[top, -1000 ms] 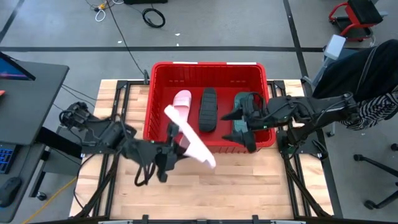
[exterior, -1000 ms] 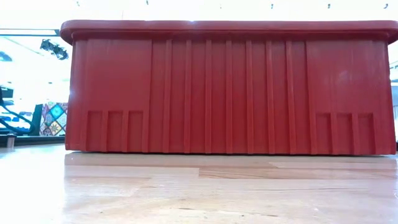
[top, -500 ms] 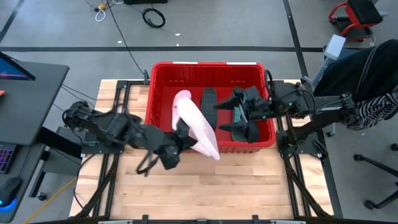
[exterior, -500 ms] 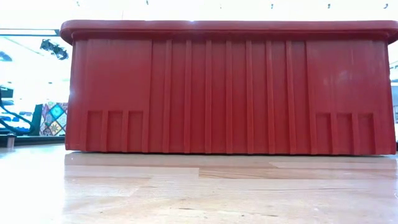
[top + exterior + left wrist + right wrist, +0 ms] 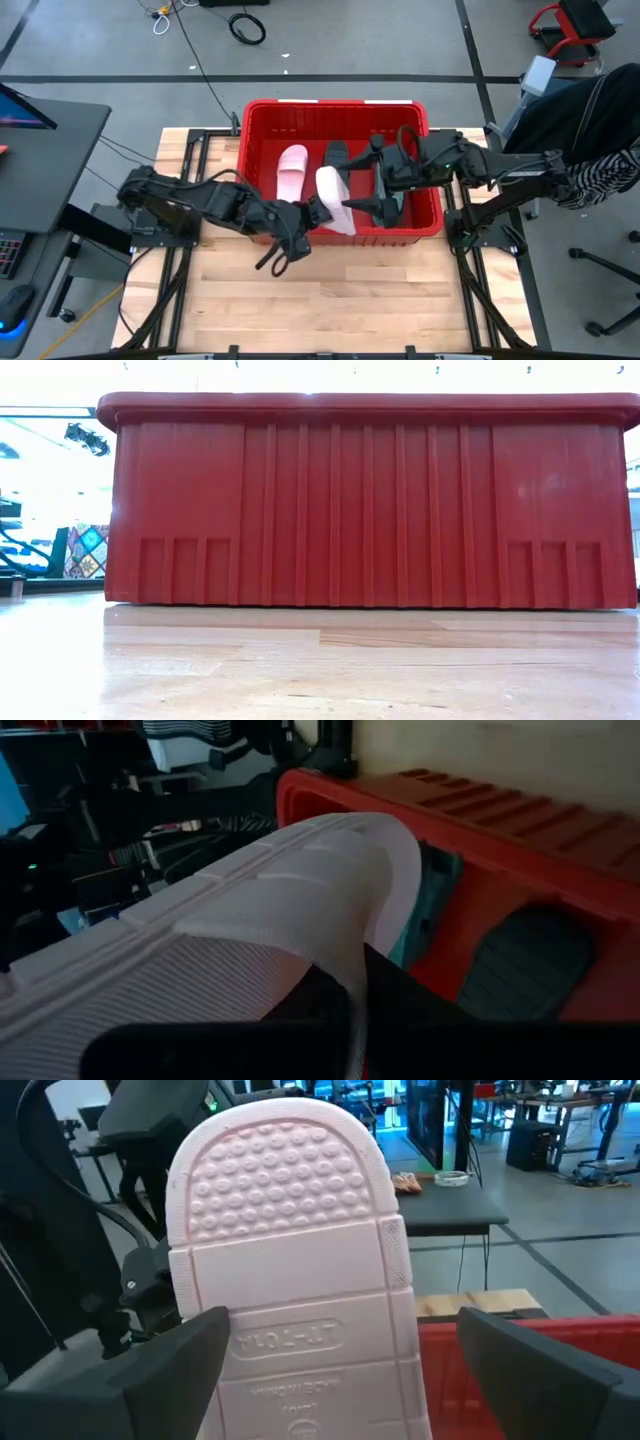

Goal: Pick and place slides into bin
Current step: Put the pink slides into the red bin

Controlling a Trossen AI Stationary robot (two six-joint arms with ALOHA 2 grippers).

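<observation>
Pale pink slide (image 5: 333,199) tilted over the red bin's (image 5: 262,113) front wall, clamped in the left gripper (image 5: 305,215). Right gripper (image 5: 368,184), fingers spread wide on either side of the slide's free end, grips nothing. Another pink slide (image 5: 291,172) lies inside.

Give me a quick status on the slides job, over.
Left gripper shut on pink-white slide, held over the bin front wall. Right gripper open, flanking that slide. Other pink slide, black one already in. Nothing blocking.
</observation>
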